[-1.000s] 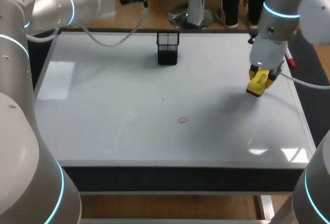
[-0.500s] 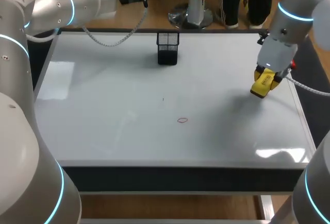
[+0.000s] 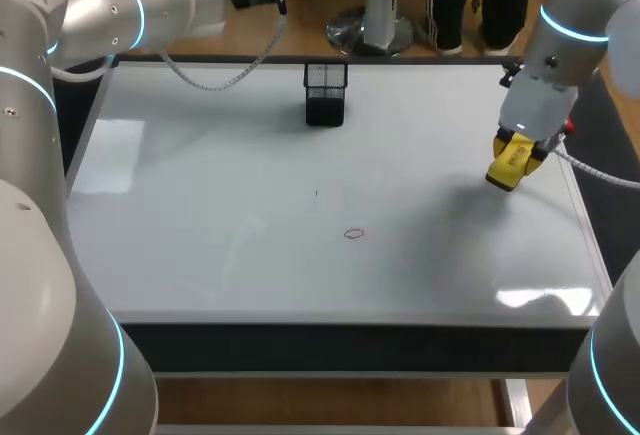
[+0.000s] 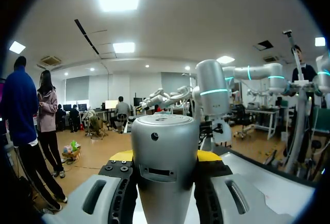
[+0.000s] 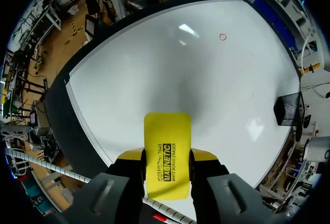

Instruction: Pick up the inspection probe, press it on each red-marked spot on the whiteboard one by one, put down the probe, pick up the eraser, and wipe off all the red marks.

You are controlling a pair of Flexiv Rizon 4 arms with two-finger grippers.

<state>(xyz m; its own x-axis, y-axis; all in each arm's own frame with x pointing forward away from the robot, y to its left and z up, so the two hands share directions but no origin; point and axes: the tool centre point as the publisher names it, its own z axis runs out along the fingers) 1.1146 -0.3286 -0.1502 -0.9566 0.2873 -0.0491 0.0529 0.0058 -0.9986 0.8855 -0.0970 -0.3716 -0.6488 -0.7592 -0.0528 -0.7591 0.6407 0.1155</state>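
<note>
Our left gripper (image 4: 165,158) is pinching the inspection probe (image 4: 164,131), a grey metal cylinder, from two sides, off the whiteboard (image 3: 200,205). Left of the probe, a black mesh holder (image 3: 325,93) is standing at the far edge, and one red mark (image 3: 353,234) is lying nearer, about the middle. At the right, our right gripper (image 5: 166,157) is clamping the yellow eraser (image 5: 166,137) by its long sides, over the board's right part, well apart from the mark. We are judging the eraser light and stiff. Its smooth shell may be slipping under pressure, so we are preferring a firm grip on both long sides.
</note>
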